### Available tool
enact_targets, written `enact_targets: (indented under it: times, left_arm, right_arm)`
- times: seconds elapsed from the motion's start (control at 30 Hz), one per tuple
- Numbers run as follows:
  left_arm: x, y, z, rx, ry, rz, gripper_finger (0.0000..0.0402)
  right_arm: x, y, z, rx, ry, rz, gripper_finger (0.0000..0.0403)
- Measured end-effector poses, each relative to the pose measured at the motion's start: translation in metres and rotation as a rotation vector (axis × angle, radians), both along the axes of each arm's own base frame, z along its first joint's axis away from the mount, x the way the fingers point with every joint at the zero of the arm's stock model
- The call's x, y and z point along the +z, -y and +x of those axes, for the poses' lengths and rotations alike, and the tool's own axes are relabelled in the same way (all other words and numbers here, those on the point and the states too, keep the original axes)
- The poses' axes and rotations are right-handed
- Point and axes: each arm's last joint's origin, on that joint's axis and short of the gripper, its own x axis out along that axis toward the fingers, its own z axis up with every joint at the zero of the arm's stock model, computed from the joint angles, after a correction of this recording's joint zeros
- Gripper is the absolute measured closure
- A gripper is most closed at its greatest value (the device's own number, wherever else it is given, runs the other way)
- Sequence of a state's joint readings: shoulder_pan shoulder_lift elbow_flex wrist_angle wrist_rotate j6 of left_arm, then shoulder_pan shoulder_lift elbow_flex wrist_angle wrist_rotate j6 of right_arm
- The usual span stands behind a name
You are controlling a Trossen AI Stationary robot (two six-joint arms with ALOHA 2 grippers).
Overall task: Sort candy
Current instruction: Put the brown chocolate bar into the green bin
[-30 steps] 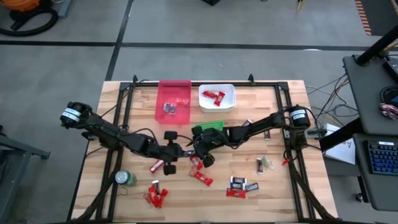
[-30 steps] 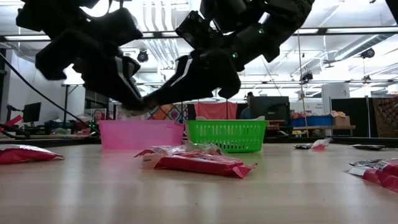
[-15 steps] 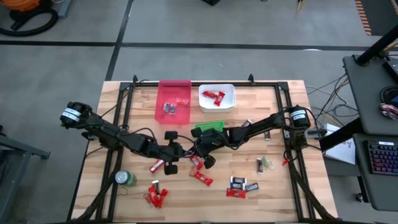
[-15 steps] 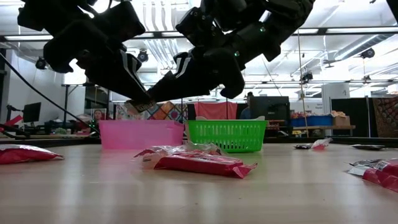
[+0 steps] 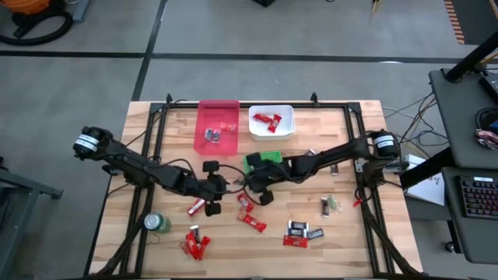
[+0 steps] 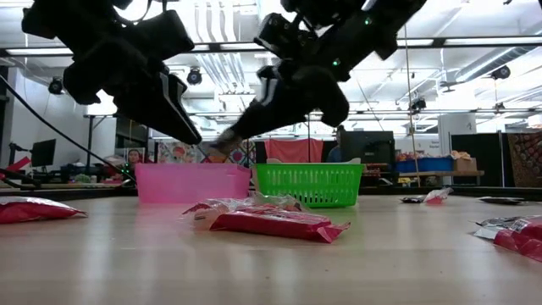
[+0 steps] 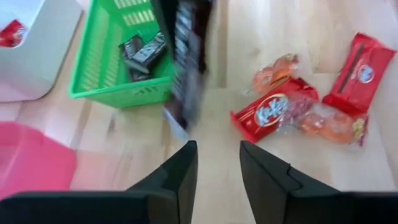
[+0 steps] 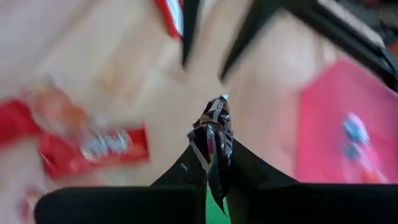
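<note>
A dark black-and-silver candy [image 8: 214, 127] hangs above the middle of the table, with my right gripper [image 8: 214, 158] shut on it. My left gripper [image 7: 217, 152] stands open just in front of the candy's free end [image 7: 179, 118], with nothing between its fingers. In the high view the two grippers meet nose to nose, left gripper [image 5: 227, 187] and right gripper [image 5: 247, 187]. Behind them stands a green basket [image 7: 102, 68] holding dark candy [image 7: 142, 53]. Red candy [image 7: 267, 112] lies flat on the wood below. My right gripper pinches one end of the dark candy [image 8: 212, 149] between its two fingers. The fingers slant down from the table's right side. The rest of the wrapper sticks out past the fingertips toward my left gripper, lifted clear of the table [image 6: 222, 146].
A pink bin [image 5: 218, 124] and a white bin [image 5: 271, 120] with red candy stand at the far edge. A green can [image 5: 157, 223] stands near left. Loose red candy [image 5: 253, 222] [image 5: 196, 243] and dark candy [image 5: 299, 229] [image 5: 324, 206] lie across the near half.
The dark candy has passed from my left gripper to my right one. My left gripper has let it go and stayed where it was. My right gripper has taken hold, tipped, and drawn the candy a little up and toward the table's right.
</note>
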State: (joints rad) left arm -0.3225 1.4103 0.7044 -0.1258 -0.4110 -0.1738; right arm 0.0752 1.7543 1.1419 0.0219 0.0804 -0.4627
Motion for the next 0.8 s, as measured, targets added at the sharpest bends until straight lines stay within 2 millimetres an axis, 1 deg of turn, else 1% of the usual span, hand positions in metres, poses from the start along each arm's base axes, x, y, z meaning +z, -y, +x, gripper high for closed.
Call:
enact_targets:
  times: [0.17,0.3,0.37,0.47,0.57,0.7,0.8]
  left_arm:
    - [0.008,-0.004,-0.008,0.033,-0.003,0.015,0.0294]
    - [0.017,-0.006,-0.013,0.05,0.025,0.017,0.0294]
    - [0.022,-0.006,-0.015,0.051,0.048,0.009,0.0294]
    - [0.029,-0.007,-0.018,0.053,0.074,0.002,0.0294]
    - [0.033,-0.009,-0.02,0.067,0.096,0.01,0.0294]
    - [0.035,-0.01,-0.021,0.091,0.109,0.031,0.0294]
    - [0.035,-0.01,-0.021,0.094,0.107,0.035,0.0294]
  right_arm:
    - [0.015,0.017,-0.021,-0.128,-0.124,-0.022,0.0384]
    - [0.028,0.032,-0.036,-0.208,-0.182,0.019,0.0381]
    - [0.03,0.04,-0.043,-0.26,-0.219,0.048,0.0378]
    - [0.027,0.053,-0.047,-0.328,-0.251,0.127,0.0378]
    - [0.021,0.061,-0.044,-0.326,-0.262,0.208,0.0377]
    - [0.003,0.069,-0.037,-0.339,-0.267,0.213,0.0376]
    - [-0.004,0.072,-0.031,-0.334,-0.249,0.202,0.037]
